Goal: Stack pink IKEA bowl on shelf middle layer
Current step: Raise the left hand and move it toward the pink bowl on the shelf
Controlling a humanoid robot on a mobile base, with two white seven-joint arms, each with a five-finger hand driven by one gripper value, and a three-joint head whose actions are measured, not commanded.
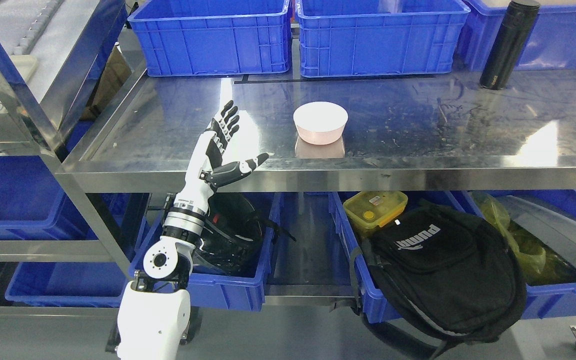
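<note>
the pale pink round bowl (320,122) sits mouth-up near the front edge of the steel shelf layer (418,125); it lies well to the right of the white-and-black left hand (223,150), whose fingers are spread wide, holding nothing.

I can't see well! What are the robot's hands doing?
Left hand: open, fingers spread, holding nothing, left of the pink bowl.
Right hand: not in view.
</note>
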